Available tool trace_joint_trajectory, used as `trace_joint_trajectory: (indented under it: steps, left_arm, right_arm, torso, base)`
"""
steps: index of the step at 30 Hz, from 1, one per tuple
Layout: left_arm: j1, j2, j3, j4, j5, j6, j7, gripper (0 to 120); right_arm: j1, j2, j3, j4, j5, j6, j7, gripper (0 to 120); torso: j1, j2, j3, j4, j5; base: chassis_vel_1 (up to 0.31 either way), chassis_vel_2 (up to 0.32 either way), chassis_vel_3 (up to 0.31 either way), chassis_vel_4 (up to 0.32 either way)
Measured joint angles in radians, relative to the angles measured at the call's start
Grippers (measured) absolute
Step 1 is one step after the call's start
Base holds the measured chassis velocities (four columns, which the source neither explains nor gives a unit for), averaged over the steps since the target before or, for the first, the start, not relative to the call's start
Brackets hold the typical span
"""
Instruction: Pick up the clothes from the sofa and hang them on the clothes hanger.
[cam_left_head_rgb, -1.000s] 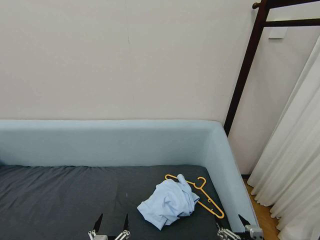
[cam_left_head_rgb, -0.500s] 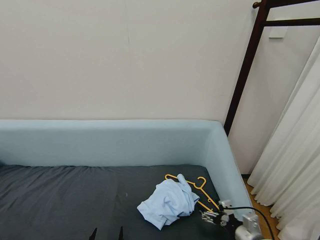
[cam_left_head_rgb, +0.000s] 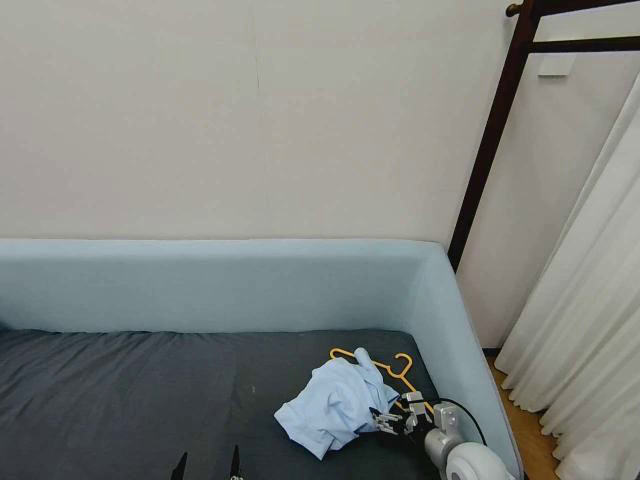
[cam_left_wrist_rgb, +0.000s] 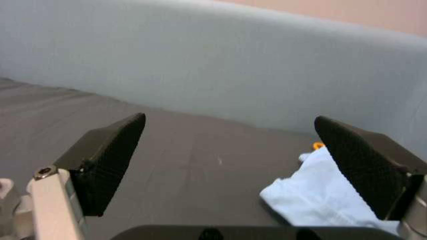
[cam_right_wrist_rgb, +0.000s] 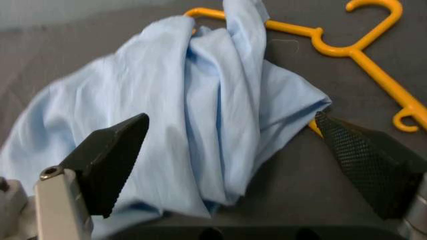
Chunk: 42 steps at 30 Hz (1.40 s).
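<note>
**Right gripper (cam_left_head_rgb: 390, 424) at the blue shirt (cam_left_head_rgb: 335, 405), fingers spread wide.**
The shirt lies crumpled over a yellow hanger (cam_left_head_rgb: 402, 368) at the sofa's (cam_left_head_rgb: 200, 290) right end. Pinching one loose fold could let it slip or snag the hanger. The left gripper (cam_left_head_rgb: 208, 462), also spread, waits near-left.

Open seat cushion (cam_left_head_rgb: 120, 390) left of shirt (cam_left_head_rgb: 335, 405), sofa arm (cam_left_head_rgb: 450, 330) close right, yellow hanger (cam_left_head_rgb: 400, 368) partly beneath it

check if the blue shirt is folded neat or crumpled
Crumpled: the blue shirt lies bunched in loose folds, partly over the yellow hanger.
</note>
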Motion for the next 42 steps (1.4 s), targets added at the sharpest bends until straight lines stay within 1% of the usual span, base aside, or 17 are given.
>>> trace_joint_trajectory:
  steps: [2,3,4,5,9,10,13,14,17,19,20,24,32,37,40,41,42]
  left_arm:
    - [0.009,-0.005,0.001,-0.006,-0.001,-0.002,0.002,100]
    - [0.013,-0.006,0.002,-0.006,-0.001,-0.004,0.003,100]
    - [0.015,-0.007,0.002,-0.005,0.0,-0.007,0.003,100]
    - [0.015,-0.007,0.002,-0.005,0.0,-0.007,0.003,100]
    - [0.019,-0.005,-0.001,-0.003,-0.001,-0.001,0.001,100]
    - [0.019,-0.005,-0.001,-0.003,-0.001,-0.001,0.001,100]
    - [0.024,-0.014,-0.008,-0.011,-0.013,0.012,0.002,100]
    - [0.024,-0.014,-0.008,-0.011,-0.013,0.012,0.002,100]
    - [0.034,-0.032,-0.01,-0.02,-0.026,0.012,0.001,100]
    - [0.034,-0.035,-0.011,-0.015,-0.027,0.01,0.0,100]
    - [0.034,-0.035,-0.011,-0.015,-0.027,0.01,0.0,100]
    - [0.018,-0.027,-0.018,-0.007,-0.039,0.007,-0.007,100]
    - [0.012,-0.025,-0.014,-0.008,-0.037,0.004,-0.007,100]
    - [0.011,-0.026,-0.012,-0.005,-0.034,0.001,-0.008,100]
    - [0.004,-0.024,-0.006,0.0,-0.03,0.001,-0.011,100]
    - [0.004,-0.024,-0.006,0.0,-0.03,0.001,-0.011,100]
    - [0.001,-0.024,-0.004,0.001,-0.03,0.001,-0.011,100]
  right_arm:
    - [0.008,0.025,0.021,-0.026,0.034,-0.003,0.007,81]
    - [0.01,0.031,0.025,-0.037,0.035,-0.003,0.007,80]
    - [0.011,0.036,0.028,-0.051,0.036,-0.006,0.005,73]
    - [0.011,0.036,0.028,-0.051,0.036,-0.006,0.005,73]
    - [0.025,0.072,0.038,-0.097,0.03,-0.025,-0.013,55]
    - [0.025,0.072,0.038,-0.097,0.03,-0.025,-0.013,55]
    - [0.048,0.106,0.047,-0.125,0.031,-0.032,-0.009,43]
    - [0.048,0.106,0.047,-0.125,0.031,-0.032,-0.009,43]
    - [0.06,0.117,0.047,-0.13,0.04,-0.033,-0.003,28]
    - [0.06,0.115,0.044,-0.129,0.034,-0.033,-0.002,22]
    - [0.06,0.115,0.044,-0.129,0.034,-0.033,-0.002,22]
    - [0.046,0.112,0.043,-0.089,0.024,-0.032,0.011,2]
    - [0.043,0.1,0.038,-0.062,-0.005,-0.009,0.028,0]
    - [0.043,0.052,0.04,0.08,-0.024,0.006,0.042,0]
    - [0.083,-0.019,0.037,0.3,0.014,-0.019,0.089,0]
    - [0.083,-0.019,0.037,0.3,0.014,-0.019,0.089,0]
    - [0.107,-0.041,0.031,0.357,0.032,-0.031,0.104,0]
  torso:
    - [0.0,0.0,0.0,0.0004,0.0002]
    - [0.0,0.0,0.0,0.0004,0.0]
    - [0.0,0.0,0.0,0.0003,0.0001]
    - [0.0,0.0,0.0,0.0003,0.0001]
    - [0.0,0.0,0.0,-0.0001,0.0001]
    - [0.0,0.0,0.0,-0.0001,0.0001]
    - [0.0,0.0,0.0,0.0003,0.0002]
    - [0.0,0.0,0.0,0.0003,0.0002]
    - [0.0,0.0,0.0,0.0005,0.0]
    - [0.0,0.0,0.0,0.0001,0.0003]
    - [0.0,0.0,0.0,0.0001,0.0003]
    - [0.0,0.0,0.0,0.0001,0.0001]
    - [0.0,0.0,0.0,0.0001,0.0003]
    - [0.0,0.0,0.0,0.0002,0.0003]
    - [0.0,0.0,0.0,0.0001,0.0002]
    - [0.0,0.0,0.0,0.0001,0.0002]
    - [0.0,0.0,0.0,0.0002,0.0]
  base:
    - [0.0,0.0,0.0,0.0]
    - [0.0,0.0,0.0,0.0]
    - [0.0,0.0,0.0,0.0]
    - [0.0,0.0,0.0,0.0]
    - [0.0,0.0,0.0,0.0]
    - [0.0,0.0,0.0,0.0]
    - [0.0,0.0,0.0,0.0]
    - [0.0,0.0,0.0,0.0]
    - [0.0,0.0,0.0,0.0]
    - [0.0,0.0,0.0,0.0]
    - [0.0,0.0,0.0,0.0]
    - [0.0,0.0,0.0,0.0]
    - [0.0,0.0,0.0,0.0]
    - [0.0,0.0,0.0,0.0]
    - [0.0,0.0,0.0,0.0]
    - [0.0,0.0,0.0,0.0]
    - [0.0,0.0,0.0,0.0]
